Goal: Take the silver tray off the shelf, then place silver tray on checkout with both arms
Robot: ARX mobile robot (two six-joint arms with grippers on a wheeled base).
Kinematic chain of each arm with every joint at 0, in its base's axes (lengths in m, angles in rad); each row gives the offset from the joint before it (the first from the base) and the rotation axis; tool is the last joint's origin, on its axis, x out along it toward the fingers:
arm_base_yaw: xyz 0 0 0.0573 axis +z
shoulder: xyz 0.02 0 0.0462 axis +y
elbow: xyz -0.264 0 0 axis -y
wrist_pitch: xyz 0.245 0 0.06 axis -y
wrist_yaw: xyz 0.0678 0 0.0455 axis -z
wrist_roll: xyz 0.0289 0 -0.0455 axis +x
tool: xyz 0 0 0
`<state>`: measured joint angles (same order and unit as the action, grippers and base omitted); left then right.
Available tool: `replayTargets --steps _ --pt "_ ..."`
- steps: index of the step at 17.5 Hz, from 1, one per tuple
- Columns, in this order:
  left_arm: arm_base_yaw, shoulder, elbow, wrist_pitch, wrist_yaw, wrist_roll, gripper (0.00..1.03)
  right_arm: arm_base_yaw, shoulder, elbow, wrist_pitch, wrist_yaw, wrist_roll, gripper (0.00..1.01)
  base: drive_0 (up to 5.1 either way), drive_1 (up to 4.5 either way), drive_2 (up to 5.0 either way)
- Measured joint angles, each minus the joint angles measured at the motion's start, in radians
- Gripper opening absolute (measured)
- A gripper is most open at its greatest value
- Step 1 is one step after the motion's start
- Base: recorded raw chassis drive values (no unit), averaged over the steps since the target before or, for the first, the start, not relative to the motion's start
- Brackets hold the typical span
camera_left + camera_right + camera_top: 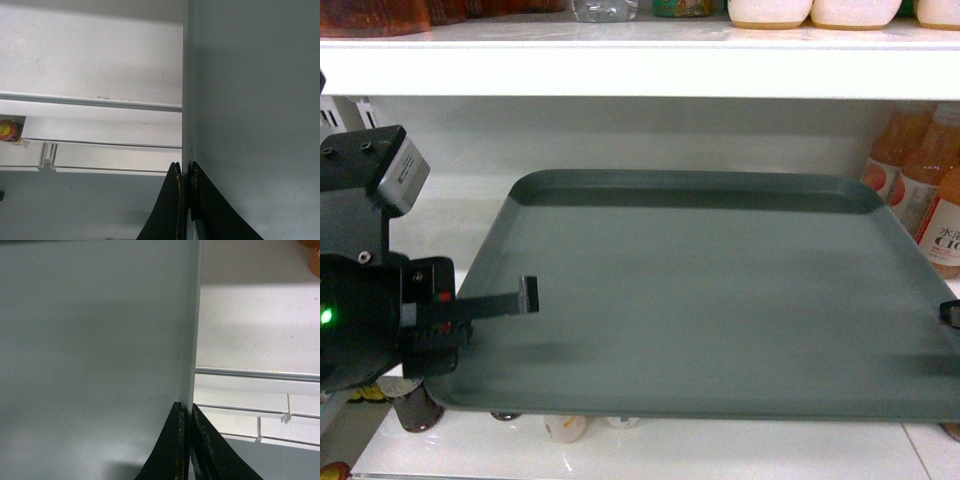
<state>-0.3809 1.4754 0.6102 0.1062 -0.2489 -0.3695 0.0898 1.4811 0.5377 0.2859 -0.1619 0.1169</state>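
While the tray sits level in front of the white shelf, both pincers pinch its side rims. In the head view the left pincer reaches in from the left, its thin black finger lying over the tray's left edge, with the bulky black arm behind it showing a green light. The left wrist view shows that pincer pressed onto the tray's thin rim, one finger on each face. The right wrist view shows the same on the other side: the right pincer clamps the tray's right rim. In the head view only a black tip of the right pincer shows at the tray's right edge. Orange drink bottles stand just right of the tray, and small jars peek out below its near rim.
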Motion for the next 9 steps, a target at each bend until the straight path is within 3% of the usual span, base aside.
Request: replayTargets --steps 7,9 --pt "-0.004 0.01 -0.018 -0.001 -0.01 -0.019 0.03 0.002 -0.007 -0.004 0.003 -0.011 0.0 0.02 0.0 0.0 0.0" --pt "-0.003 0.01 -0.018 0.002 -0.01 -0.019 0.03 0.002 -0.007 -0.004 0.006 -0.011 0.0 0.02 0.1 -4.17 4.3"
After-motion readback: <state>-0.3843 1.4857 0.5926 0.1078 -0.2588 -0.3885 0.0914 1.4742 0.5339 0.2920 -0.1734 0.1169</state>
